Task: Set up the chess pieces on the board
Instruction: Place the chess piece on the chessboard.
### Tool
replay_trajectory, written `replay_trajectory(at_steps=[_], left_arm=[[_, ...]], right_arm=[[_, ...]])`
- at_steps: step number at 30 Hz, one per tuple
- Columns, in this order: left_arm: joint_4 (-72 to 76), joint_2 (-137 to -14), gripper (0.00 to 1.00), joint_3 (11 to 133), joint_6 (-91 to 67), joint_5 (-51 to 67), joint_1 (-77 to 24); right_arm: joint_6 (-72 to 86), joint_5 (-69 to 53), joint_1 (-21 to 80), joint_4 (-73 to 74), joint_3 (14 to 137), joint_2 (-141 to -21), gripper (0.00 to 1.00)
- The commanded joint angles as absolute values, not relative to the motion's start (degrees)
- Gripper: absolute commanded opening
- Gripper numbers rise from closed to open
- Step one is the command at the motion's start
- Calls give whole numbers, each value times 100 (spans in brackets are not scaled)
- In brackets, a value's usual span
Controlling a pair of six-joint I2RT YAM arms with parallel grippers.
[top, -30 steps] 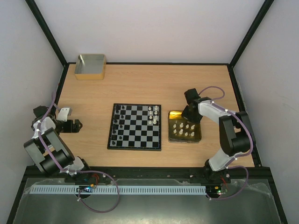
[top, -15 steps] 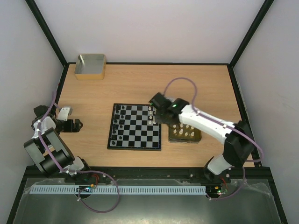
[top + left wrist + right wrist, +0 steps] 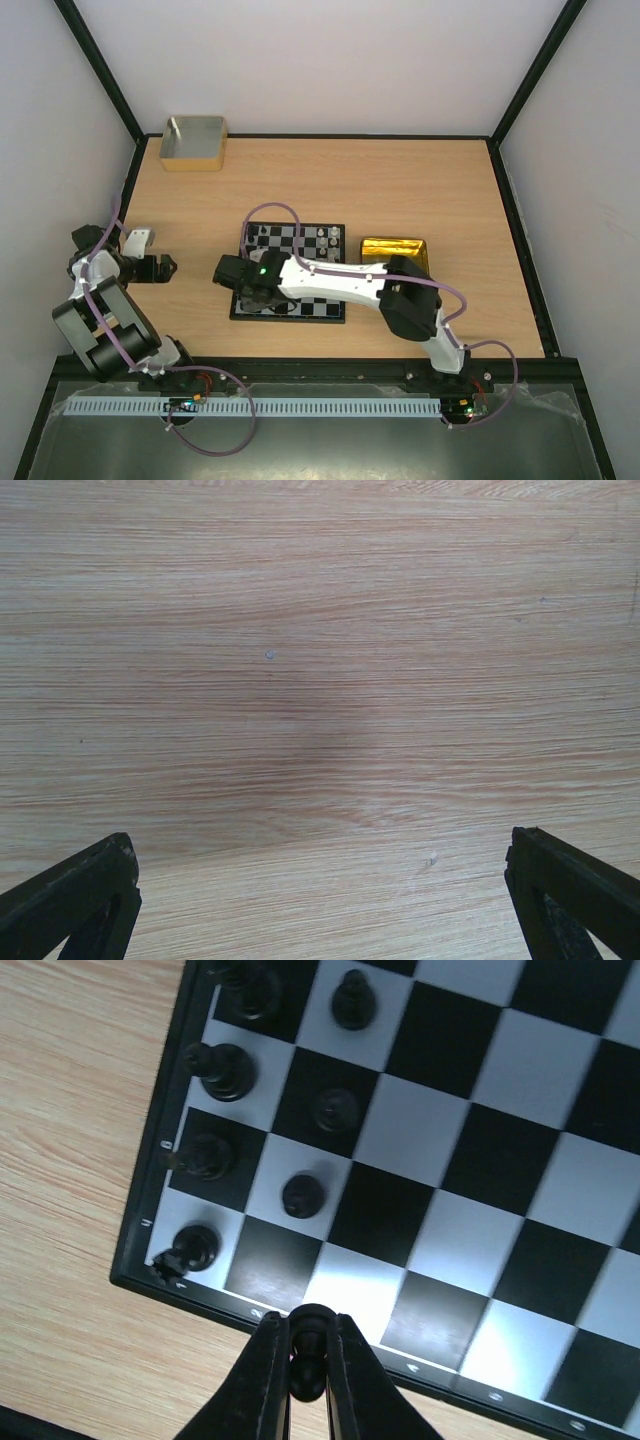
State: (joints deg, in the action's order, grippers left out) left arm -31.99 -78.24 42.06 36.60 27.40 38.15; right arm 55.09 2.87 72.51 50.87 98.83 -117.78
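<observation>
At board [image 3: 325, 308] 8 o'clock corner | right hand [image 3: 308, 1385] pinching black piece [image 3: 308, 1345] over near border | left hand [image 3: 320, 845] spread over counter [image 3: 320, 680], 9 o'clock | black chessmen [image 3: 215, 1065] partly set, few white chessmen [image 3: 322, 236] at 1 o'clock; most placement judged done

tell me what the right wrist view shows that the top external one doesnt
Only right wrist: a black piece clamped in the right gripper, and the black chessmen by the board's corner that the right arm covers from above. Only top external: the gold tin, grey box, left gripper and white pieces. Both: the board and the wooden table.
</observation>
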Motion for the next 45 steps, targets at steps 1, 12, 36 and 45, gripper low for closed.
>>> replay_trajectory(at_steps=[1,12,36,45], left_arm=[[-3194,-7677,99,4148,3654,2784,3797],[-3178,-7731,100,4141,3647,2863,3797],[-3135,-7730,99,4051,3638,2880,3797],[-3098,-7737,99,4010,3647,2869,3806]], right_arm=[[5458,206,7277,5340,10342,-12103,8],[5405,-8,7288,5218,10448,-12399,9],[5340,-248,7321,5086,10647,-12754,11],[5311,-238,7321,5115,10728,-12862,13]])
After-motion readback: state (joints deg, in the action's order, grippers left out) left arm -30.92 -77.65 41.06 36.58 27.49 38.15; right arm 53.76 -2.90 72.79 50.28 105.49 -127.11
